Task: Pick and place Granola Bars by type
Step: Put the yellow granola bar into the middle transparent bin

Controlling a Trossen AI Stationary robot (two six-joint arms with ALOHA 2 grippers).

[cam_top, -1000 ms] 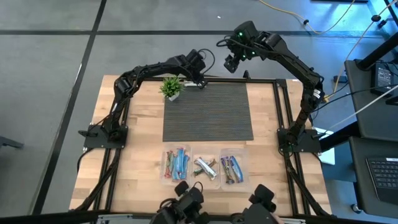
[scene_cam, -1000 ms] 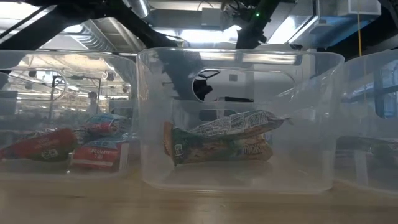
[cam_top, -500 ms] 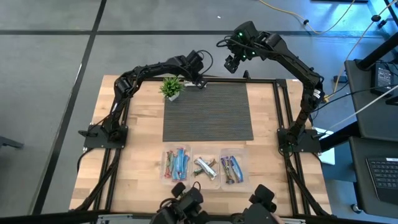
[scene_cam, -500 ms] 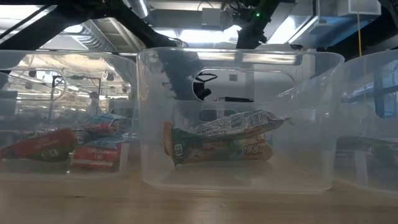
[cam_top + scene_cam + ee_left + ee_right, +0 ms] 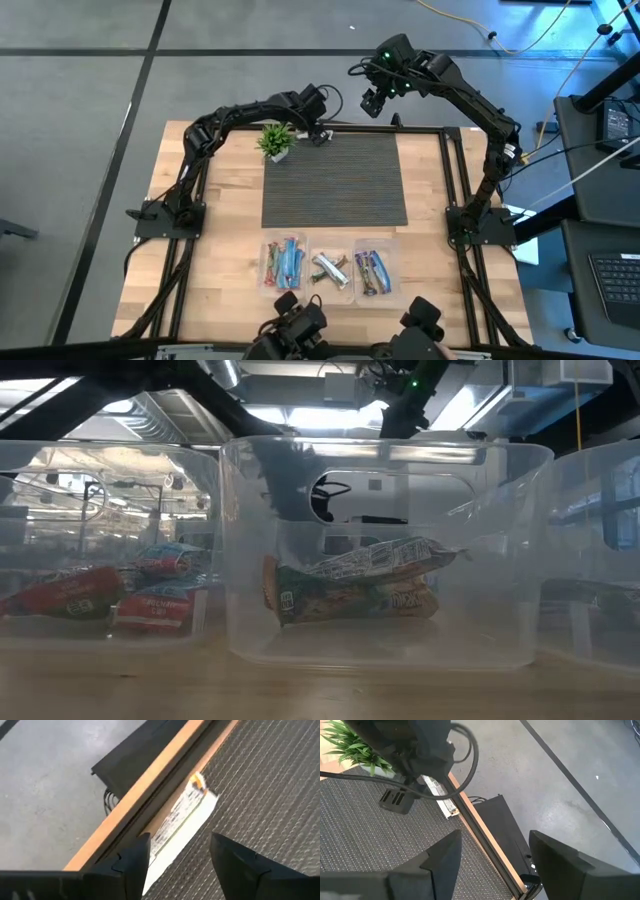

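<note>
Between left claw (image 5: pixel 177 857) fingers, silver-white bar (image 5: pixel 182 822)

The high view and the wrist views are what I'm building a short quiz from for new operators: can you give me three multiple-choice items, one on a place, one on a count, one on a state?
1. Where does the silver-white bar lie?
A. In the middle bin
B. On the grey mat's far edge, by the table's wooden rim
C. In the plant's pot

2. How many clear bins sit in a row at the table's near edge?
A. One
B. Three
C. Five

3. How is the left gripper?
A. Open, over the silver-white bar
B. Shut on the potted plant
C. Shut on a blue bar

Answers:
1 B: the left wrist view shows it on the ribbed mat beside the rim.
2 B: the high view shows three side by side.
3 A: its fingers stand apart with the bar lying between them.
</note>
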